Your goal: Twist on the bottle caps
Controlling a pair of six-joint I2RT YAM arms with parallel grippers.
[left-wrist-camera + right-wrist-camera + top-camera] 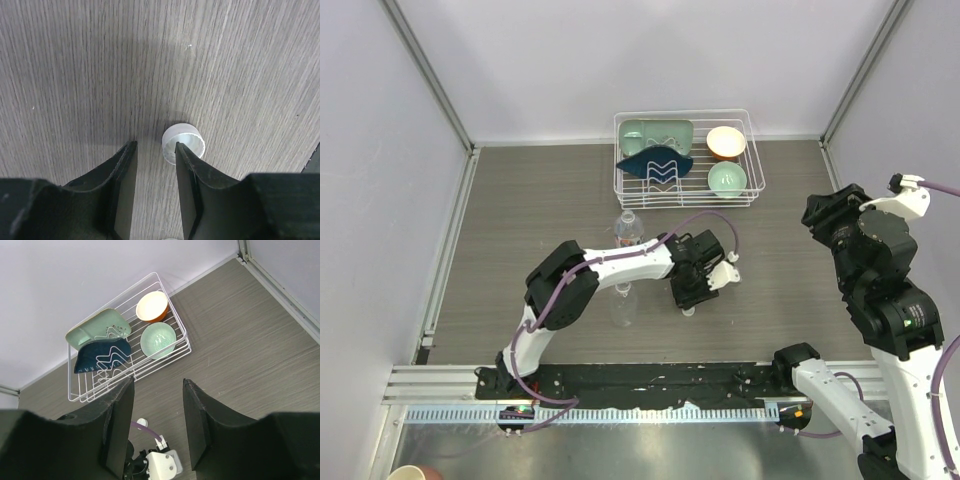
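My left gripper (155, 146) points straight down at the table and is open. A white bottle cap (186, 138) lies open side up at the tip of its right finger, not between the jaws; in the top view this cap (689, 311) sits under the gripper (688, 298). A second white cap (732, 258) lies just beyond the left wrist and also shows in the right wrist view (142, 422). A labelled clear bottle (629, 228) and an unlabelled clear bottle (623, 303) stand upright beside the left arm. My right gripper (158, 381) is open, empty and raised high at the right (830, 215).
A white wire dish rack (752, 170) stands at the back with a green plate (657, 133), a dark blue dish (655, 160), an orange bowl (725, 142) and a green bowl (727, 179). Walls close in on both sides. A black rail runs along the near edge.
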